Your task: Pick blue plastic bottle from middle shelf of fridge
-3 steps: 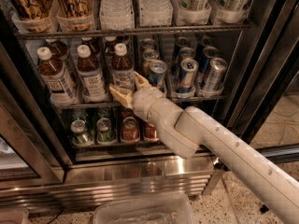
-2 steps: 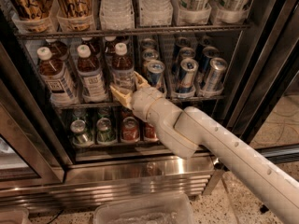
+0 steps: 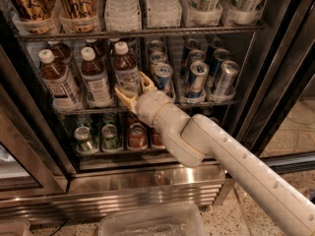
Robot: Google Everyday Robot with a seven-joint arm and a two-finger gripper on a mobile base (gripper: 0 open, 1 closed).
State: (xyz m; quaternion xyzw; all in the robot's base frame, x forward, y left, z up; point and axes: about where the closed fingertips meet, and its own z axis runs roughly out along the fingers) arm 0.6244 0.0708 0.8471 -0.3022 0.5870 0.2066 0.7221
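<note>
Camera view: finds the blue plastic bottle (image 3: 126, 68) upright at the front of the middle shelf (image 3: 202, 103) of the fridge (image 3: 278, 68), rightmost of three white-capped brown bottles in the front row. Shows the gripper (image 3: 131, 85) at that bottle's lower half, fingers (image 3: 123, 97) one on either side of the label, jaws closed; cannot tell contact between pads and plastic. Counts two whiter-labelled neighbours to the left, the centre bottle (image 3: 94, 77) just beside it and the left bottle (image 3: 55, 80) beyond, with at least two more caps behind them. Counts three rows of slim blue-silver cans (image 3: 196, 77) to the right on the same rack, one can at the head of each row, the nearest just beside one finger. Traces the white arm (image 3: 236, 166) from the gripper down to the lower right corner, crossing the bottom rack (image 3: 106, 154). Counts four short cans along that rack's front: two green cans (image 3: 82, 139), one red can (image 3: 137, 135), one more partly hidden behind the arm. Makes out six containers on the top shelf (image 3: 147, 33), only lower halves in view. Notes a ribbed stainless-steel base (image 3: 147, 188) under the racks and one clear plastic bin (image 3: 150, 222) on the speckled floor (image 3: 236, 215) before it.
</note>
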